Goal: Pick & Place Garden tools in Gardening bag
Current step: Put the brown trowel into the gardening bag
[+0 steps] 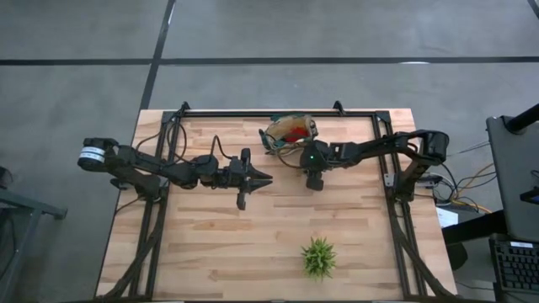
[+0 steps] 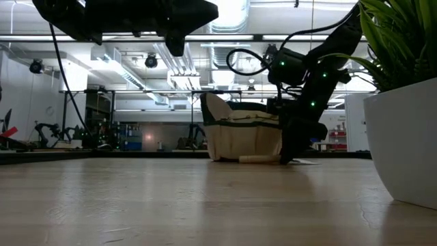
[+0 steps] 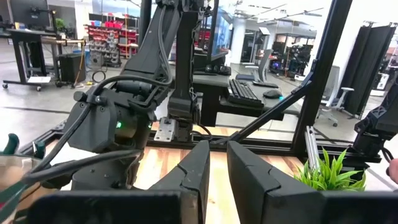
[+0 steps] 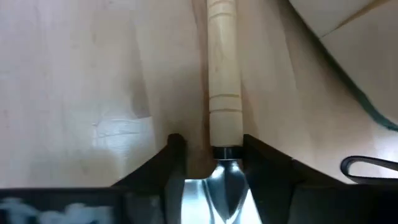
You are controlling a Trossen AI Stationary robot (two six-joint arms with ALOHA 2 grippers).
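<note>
The tan gardening bag (image 1: 290, 130) stands at the table's far middle with a red item (image 1: 295, 132) inside; it also shows in the low view (image 2: 242, 133). A wooden-handled metal trowel (image 4: 224, 93) lies flat on the table just in front of the bag, its handle visible in the low view (image 2: 259, 158). My right gripper (image 1: 313, 179) points down at the table, open, its fingers on either side of the trowel where the handle meets the blade (image 4: 224, 152). My left gripper (image 1: 263, 178) hovers slightly open and empty above the table, left of the trowel. My right gripper comes from above, its fingers lying across the trowel at the blade end of the wooden handle (image 4: 225, 134). One finger (image 4: 255, 152) stands right beside the handle and the other (image 4: 174, 152) stands apart from it. I cannot tell whether either touches.
A spiky green plant in a white pot (image 1: 318, 257) stands near the table's front edge and fills the right of the low view (image 2: 403, 137). Black frame rails (image 1: 396, 202) run along the table's sides. Bare wood lies between the arms and the plant.
</note>
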